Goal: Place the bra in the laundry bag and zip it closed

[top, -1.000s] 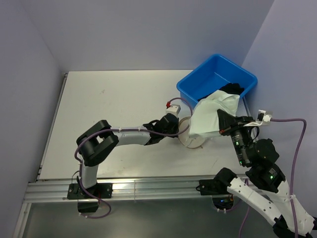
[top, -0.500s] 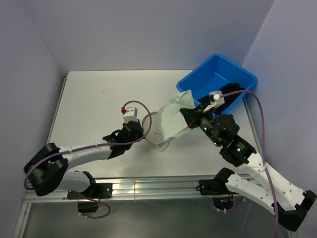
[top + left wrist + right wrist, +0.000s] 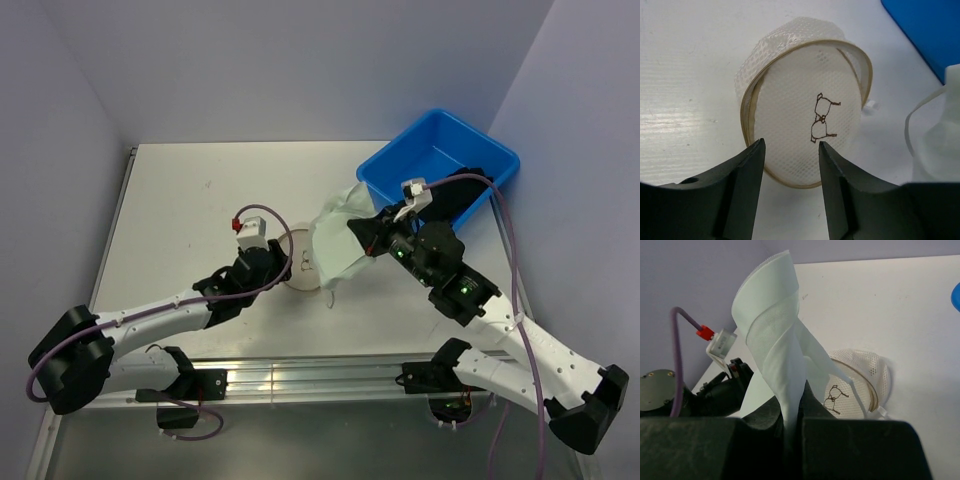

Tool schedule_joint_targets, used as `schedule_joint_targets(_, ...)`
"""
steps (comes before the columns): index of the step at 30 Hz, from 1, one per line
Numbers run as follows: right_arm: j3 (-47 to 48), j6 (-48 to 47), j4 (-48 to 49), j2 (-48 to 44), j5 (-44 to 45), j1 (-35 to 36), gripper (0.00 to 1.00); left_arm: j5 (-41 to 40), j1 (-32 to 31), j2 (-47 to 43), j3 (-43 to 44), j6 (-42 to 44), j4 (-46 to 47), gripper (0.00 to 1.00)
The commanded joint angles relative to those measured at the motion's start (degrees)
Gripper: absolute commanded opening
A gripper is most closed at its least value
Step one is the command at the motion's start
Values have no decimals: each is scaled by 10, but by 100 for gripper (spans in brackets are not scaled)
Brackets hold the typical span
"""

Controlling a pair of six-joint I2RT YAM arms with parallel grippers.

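The laundry bag [image 3: 301,268] [image 3: 805,115], a round whitish mesh disc with a tan rim and a small dark mark, lies tilted on the white table. My left gripper [image 3: 284,264] [image 3: 791,147] is open just in front of its near rim, with nothing between the fingers. My right gripper [image 3: 363,236] [image 3: 792,415] is shut on the bra [image 3: 335,238] [image 3: 775,335], a white cloth that hangs bunched from the jaws right beside and partly over the bag [image 3: 860,385]. The bra's edge [image 3: 940,135] shows to the right in the left wrist view.
A blue plastic bin [image 3: 440,160] [image 3: 925,30] stands at the back right with a dark garment [image 3: 458,195] inside. The right arm's purple cable [image 3: 500,215] loops over the bin's front. Grey walls close in on the table on the left, back and right.
The bag and the left gripper moved left, away from the bin, and the left jaws opened. The right arm carried the bra leftward from the bin to the bag.
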Motion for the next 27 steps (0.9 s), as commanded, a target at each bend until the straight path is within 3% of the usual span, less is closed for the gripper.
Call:
schedule_joint_targets(1, 13, -2, 16, -22, 9, -2, 0, 9, 1, 9, 16, -4, -5, 53)
schedule_joint_targets(9, 0, -10, -2, -52, 27, -2, 0, -7, 1, 7, 10, -32, -33, 33)
schedule_joint_targets(17, -9, -11, 3, -51, 26, -3, 0, -23, -5, -4, -12, -88, -60, 38)
schedule_joint_targets(27, -10, -10, -4, -52, 23, -2, 0, -2, -5, 44, -3, -93, -42, 38)
